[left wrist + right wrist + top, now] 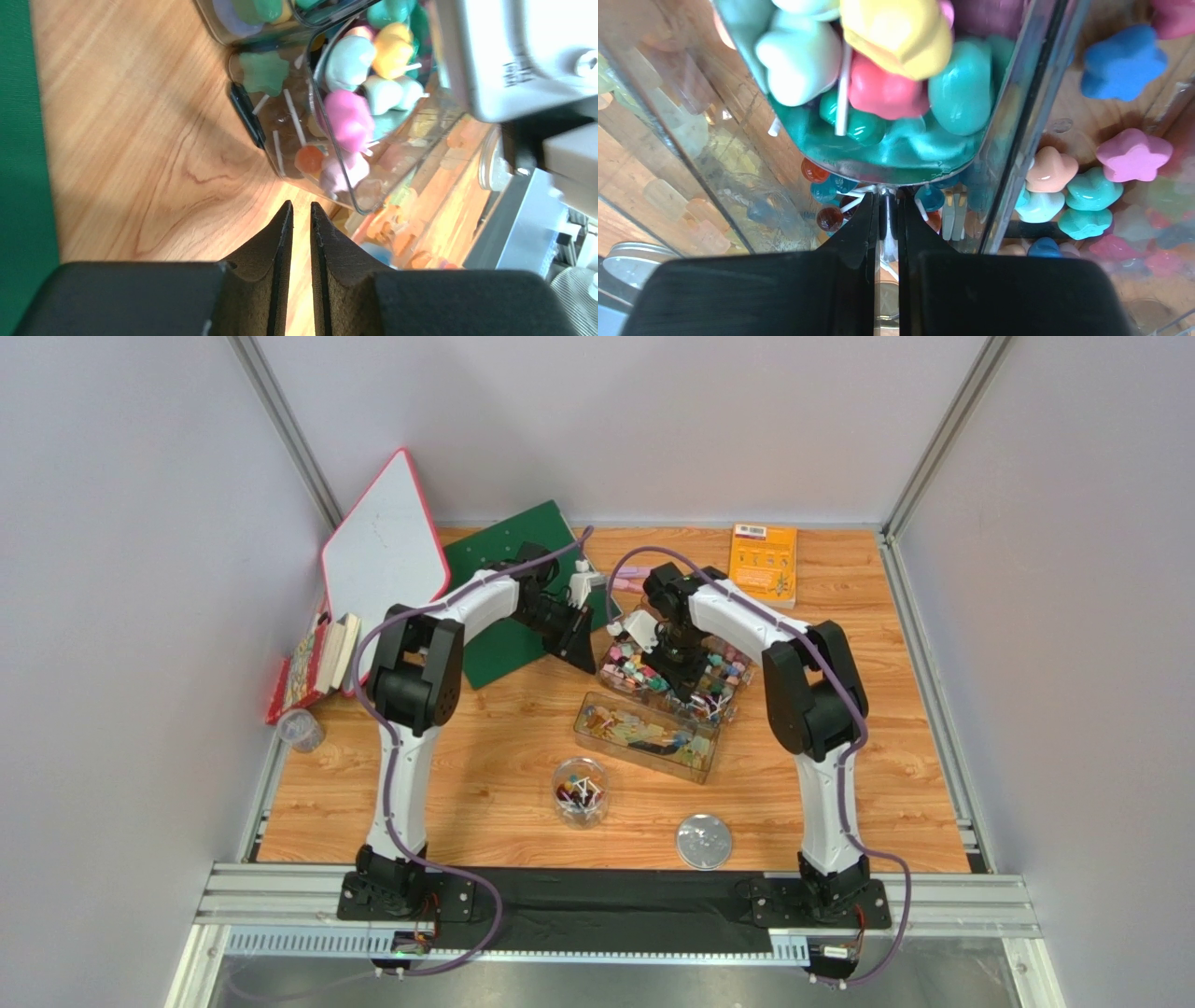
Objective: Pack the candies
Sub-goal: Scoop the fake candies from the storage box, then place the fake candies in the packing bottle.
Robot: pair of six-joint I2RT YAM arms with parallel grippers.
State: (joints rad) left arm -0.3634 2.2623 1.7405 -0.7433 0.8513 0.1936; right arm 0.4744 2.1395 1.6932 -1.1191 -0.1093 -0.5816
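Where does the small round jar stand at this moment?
In the top view the small round jar stands on the near middle of the table, just in front of the long clear box and left of the round silver lid.

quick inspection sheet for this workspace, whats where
surface: wooden tabletop, crowded toward the far half
job's things: candies heaped in a metal scoop; more in the far bin and small jar; near bin contents unclear; lid lies apart from the jar
clutter: orange booklet, green board, white board, books
grippers: left gripper slightly open, empty; right gripper shut on the scoop's handle
cables: purple cables run along both arms
surroundings: grey walls on three sides
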